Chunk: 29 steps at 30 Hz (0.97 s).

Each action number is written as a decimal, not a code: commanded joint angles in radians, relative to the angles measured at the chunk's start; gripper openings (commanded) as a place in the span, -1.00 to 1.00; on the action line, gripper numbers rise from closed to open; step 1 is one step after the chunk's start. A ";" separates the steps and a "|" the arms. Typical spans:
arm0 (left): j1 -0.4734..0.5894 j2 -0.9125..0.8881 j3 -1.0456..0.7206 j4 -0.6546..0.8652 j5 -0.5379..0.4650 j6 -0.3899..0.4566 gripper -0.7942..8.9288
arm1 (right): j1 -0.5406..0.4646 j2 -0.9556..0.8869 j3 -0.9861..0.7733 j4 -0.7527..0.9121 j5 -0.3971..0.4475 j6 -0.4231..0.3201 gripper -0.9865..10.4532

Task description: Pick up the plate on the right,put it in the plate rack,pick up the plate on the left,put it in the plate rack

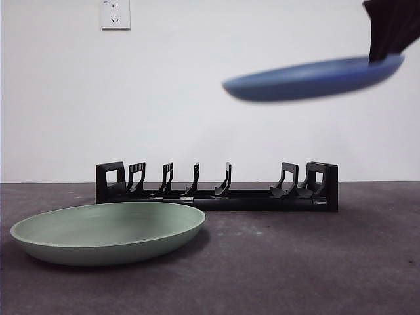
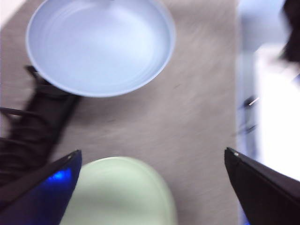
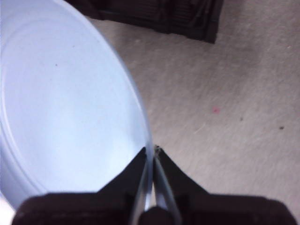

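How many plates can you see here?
2. A blue plate is held up in the air by its rim in the right hand; a green plate lies on the table in front of the rack.

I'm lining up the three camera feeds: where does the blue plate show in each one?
Front view: the blue plate hangs in the air at upper right, pinched at its rim by the right gripper.
Left wrist view: it fills the top, above the green plate.
Right wrist view: it fills the left side, rim clamped in the jaws.
Shared landmark: the plate rack, seen in all three.
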 commanded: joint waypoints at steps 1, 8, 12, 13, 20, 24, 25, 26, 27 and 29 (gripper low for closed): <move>-0.084 0.022 0.004 0.046 -0.193 0.177 0.46 | 0.002 0.005 0.051 -0.055 -0.033 -0.006 -0.85; -0.267 0.096 0.004 0.192 -0.498 0.396 0.46 | 0.034 0.004 0.081 -0.084 -0.081 0.041 -0.85; -0.346 0.143 0.004 0.270 -0.626 0.495 0.46 | 0.083 0.004 0.081 -0.084 -0.080 0.048 -0.85; -0.358 0.152 0.004 0.279 -0.642 0.518 0.46 | 0.096 0.004 0.081 -0.084 -0.080 0.050 -0.85; -0.398 0.193 0.004 0.277 -0.645 0.586 0.44 | 0.127 0.004 0.081 -0.084 -0.082 0.058 -0.85; -0.401 0.209 0.004 0.278 -0.645 0.586 -0.03 | 0.132 0.004 0.081 -0.084 -0.083 0.066 -0.85; -0.401 0.211 0.004 0.276 -0.645 0.586 -0.18 | 0.133 0.004 0.081 -0.084 -0.087 0.065 -0.85; -0.401 0.214 0.004 0.275 -0.645 0.586 -0.27 | 0.133 0.004 0.081 -0.084 -0.097 0.065 -0.85; -0.401 0.219 0.004 0.275 -0.645 0.586 -0.35 | 0.133 0.004 0.081 -0.084 -0.108 0.065 -0.85; -0.401 0.226 0.004 0.272 -0.645 0.586 -0.40 | 0.133 0.004 0.081 -0.084 -0.126 0.064 -0.85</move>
